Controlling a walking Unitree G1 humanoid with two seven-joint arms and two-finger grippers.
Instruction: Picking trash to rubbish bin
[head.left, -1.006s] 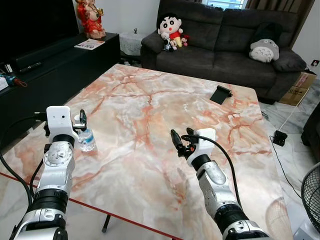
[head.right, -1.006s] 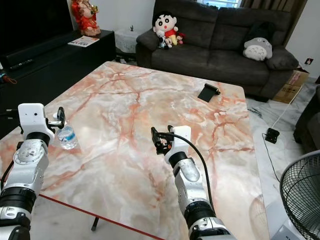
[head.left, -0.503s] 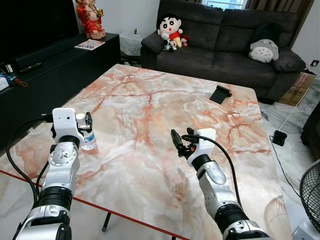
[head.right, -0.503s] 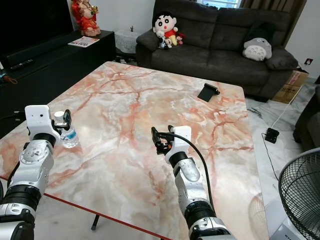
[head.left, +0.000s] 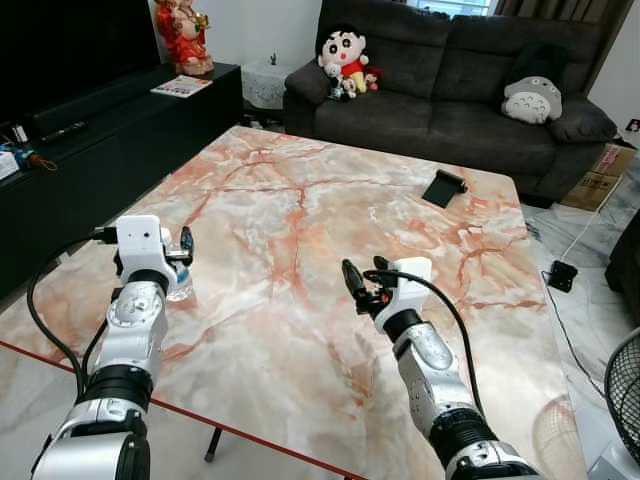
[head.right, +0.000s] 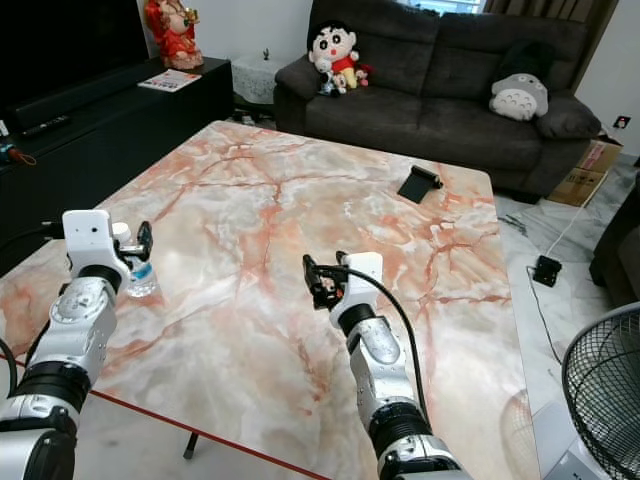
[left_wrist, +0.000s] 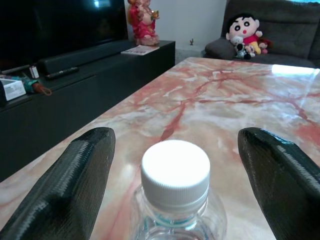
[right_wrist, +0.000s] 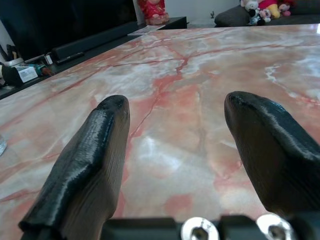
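Right tool (head.left: 362, 285): raised above the near middle of the desk, fingers (right_wrist: 95, 160) spread apart, nothing between them.
Left tool (left_wrist: 172, 180): at the desk's near left edge, fingers (left_wrist: 75, 175) spread wide, one on each side of the bottle's cap, not touching it.
Water bottle (head.right: 138, 278): clear plastic, white cap (left_wrist: 175, 168), blue label; upright on the desk near its left edge, between the left tool's open fingers.
Desk (head.left: 300, 230): large marble top, white with orange-red veins.
Black phone stand (head.left: 443, 186): on the far right part of the desk, well apart from both tools.
Dark cabinet (head.left: 110, 130): along the left, with a red figurine (head.left: 182, 35) and a booklet (head.left: 180, 87) on top.
Sofa (head.left: 450, 90): dark grey, beyond the desk, bearing a cartoon boy doll (head.left: 345, 55) and a grey plush (head.left: 530, 98).
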